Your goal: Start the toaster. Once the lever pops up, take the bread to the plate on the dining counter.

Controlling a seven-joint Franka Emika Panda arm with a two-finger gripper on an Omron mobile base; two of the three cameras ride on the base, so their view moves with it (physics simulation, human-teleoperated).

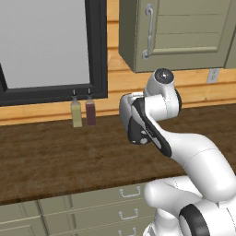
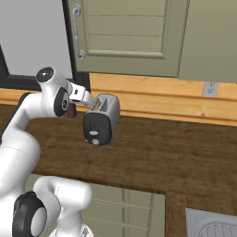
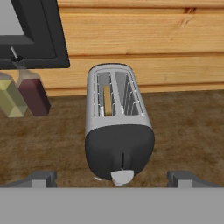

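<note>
On the dark wooden counter, toward its back edge below the wood-plank wall, the toaster stands with its black end panel facing the arm. Its light lever sits low on that panel. A tan slice of bread stands upright in the left slot. The gripper hangs spread wide just in front of the toaster, its two dark fingertips well apart on either side of the panel, holding nothing. Two slim bottles, one yellowish and one dark red, stand at the counter's back edge beside the toaster, under a black-framed window.
</note>
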